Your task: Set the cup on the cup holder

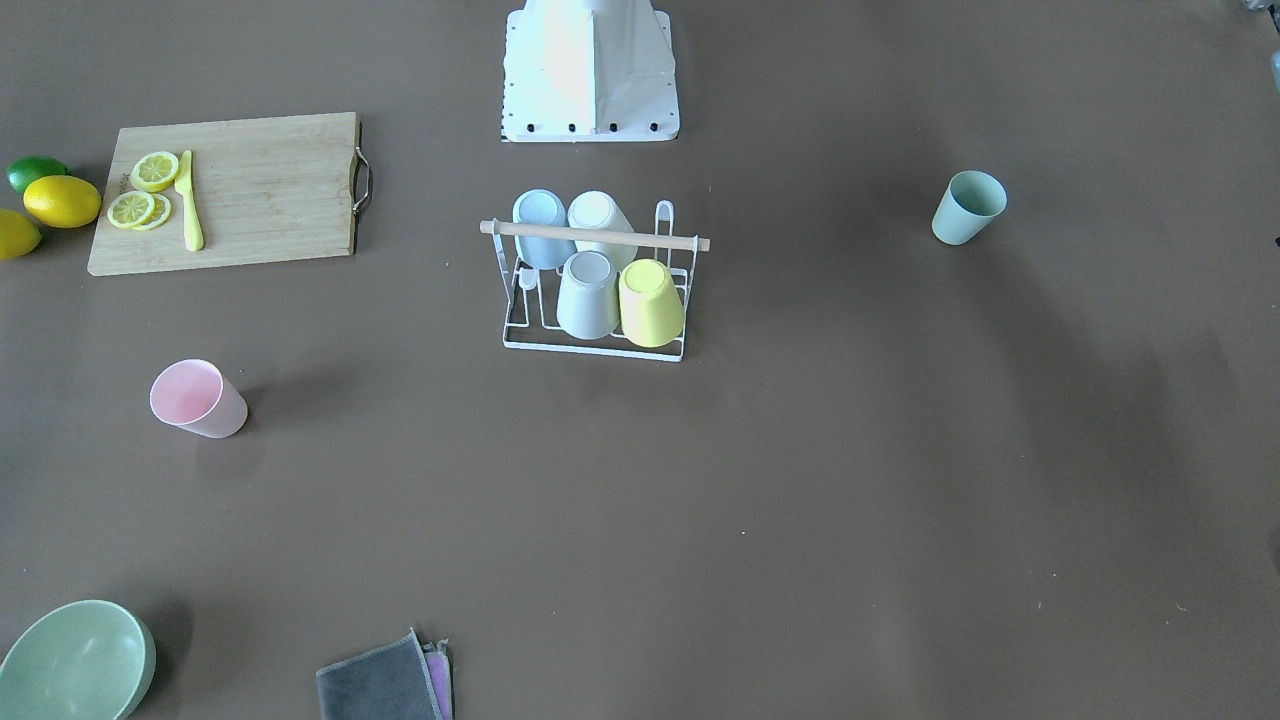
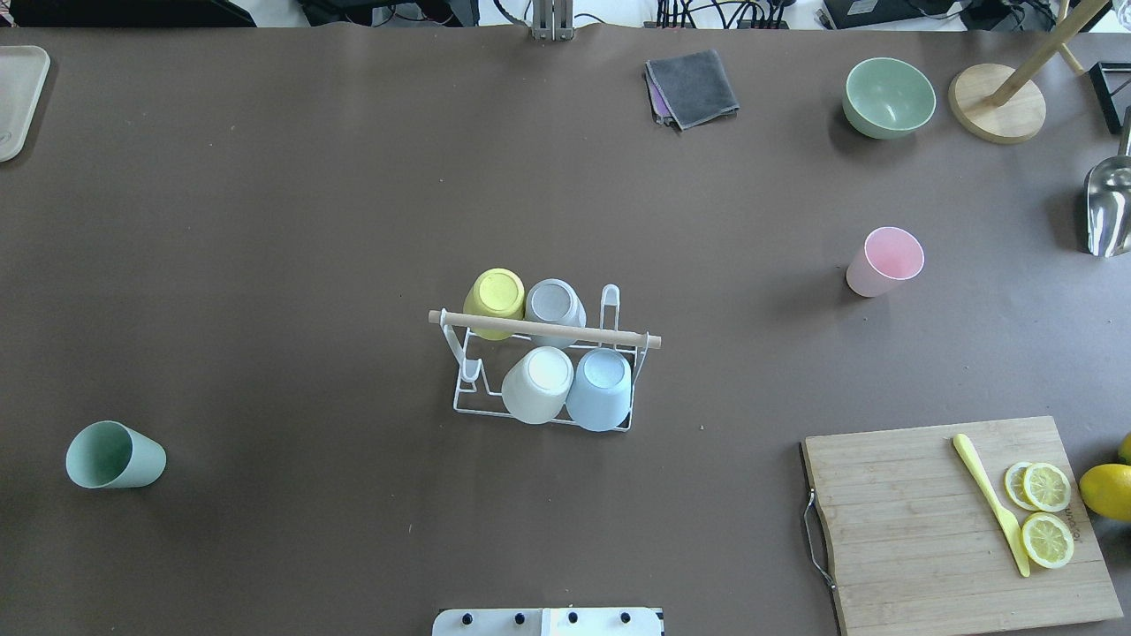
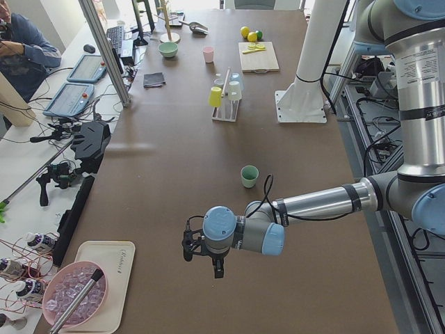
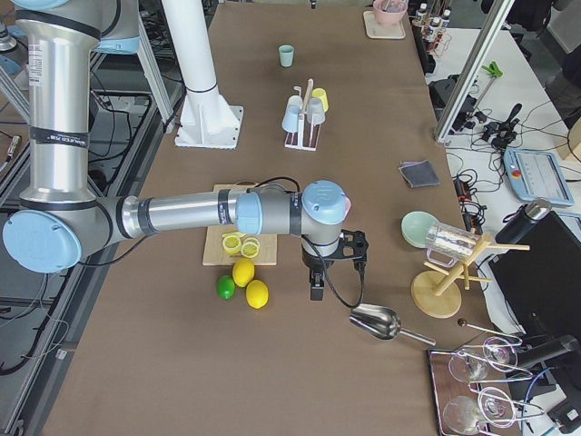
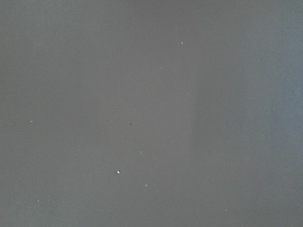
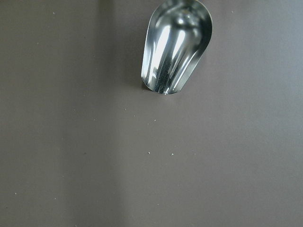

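Note:
The white wire cup holder (image 2: 466, 389) with a wooden rod handle stands mid-table, also in the front view (image 1: 595, 236). It holds yellow, grey, white and blue cups upside down. A green cup (image 2: 115, 455) stands loose on my left side, also in the front view (image 1: 968, 207). A pink cup (image 2: 884, 261) stands on my right side, also in the front view (image 1: 197, 398). My left gripper (image 3: 202, 261) hovers over bare table beyond the green cup (image 3: 249, 176). My right gripper (image 4: 336, 280) hovers near a metal scoop (image 4: 377, 322). Both are open.
A cutting board (image 2: 959, 521) with lemon slices and a yellow knife lies front right, with whole lemons (image 2: 1106, 490) beside it. A green bowl (image 2: 888, 95), folded cloths (image 2: 692, 87), a wooden stand (image 2: 997, 102) and the scoop (image 6: 175, 47) are on the far right. A tray (image 2: 18, 97) sits far left.

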